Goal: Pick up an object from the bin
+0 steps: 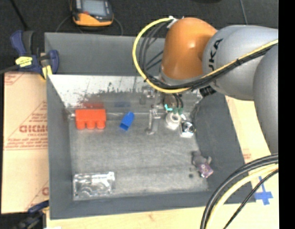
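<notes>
From my feed, the arm (243,56) reaches in from the right, and its orange cover (185,46) hangs over the back right of the grey bin (59,128). The gripper (162,119) sits low under that cover, close to the bin floor near the back wall. I cannot tell whether it is spread or pressed together, or whether anything is caught in it. The nearest thing is a small white piece with a teal spot (173,121), right at the gripper's tip, and just to its right lies a small shiny piece (186,128). To the gripper's left a little blue block (127,121) lies tilted on the floor, and further left is an orange studded brick (90,119). A small purple piece (203,166) lies well apart near the right wall, and a clear plastic packet (93,184) rests in the front left corner.
</notes>
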`<state>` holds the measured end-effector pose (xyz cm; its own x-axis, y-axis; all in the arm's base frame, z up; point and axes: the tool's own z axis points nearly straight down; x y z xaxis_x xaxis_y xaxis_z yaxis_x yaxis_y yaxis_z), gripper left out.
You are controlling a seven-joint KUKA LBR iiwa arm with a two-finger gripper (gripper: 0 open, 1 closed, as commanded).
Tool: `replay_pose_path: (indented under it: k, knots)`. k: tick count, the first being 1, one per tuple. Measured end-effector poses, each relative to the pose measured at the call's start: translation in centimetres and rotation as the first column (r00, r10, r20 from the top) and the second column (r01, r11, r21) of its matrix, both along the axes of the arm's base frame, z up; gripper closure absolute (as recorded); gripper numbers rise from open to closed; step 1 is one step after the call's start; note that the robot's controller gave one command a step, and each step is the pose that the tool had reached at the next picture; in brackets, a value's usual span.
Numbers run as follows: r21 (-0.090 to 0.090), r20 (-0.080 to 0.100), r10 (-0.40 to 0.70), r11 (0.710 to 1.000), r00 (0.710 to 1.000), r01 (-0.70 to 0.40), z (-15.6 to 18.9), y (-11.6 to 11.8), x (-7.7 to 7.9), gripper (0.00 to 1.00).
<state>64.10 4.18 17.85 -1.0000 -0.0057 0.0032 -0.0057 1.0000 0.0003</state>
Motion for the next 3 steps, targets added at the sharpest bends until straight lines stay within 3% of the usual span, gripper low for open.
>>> replay_pose_path:
  k: [1,2,3]
  knots:
    - [0.000,0.002,0.118,0.993,0.993,-0.118,-11.2,3.2,1.1,0.00]
    - [0.001,0.007,0.128,0.992,0.992,-0.128,-10.7,5.2,1.0,0.00]
    - [0.000,0.004,-0.083,0.997,0.997,0.083,-10.7,0.9,0.4,0.00]
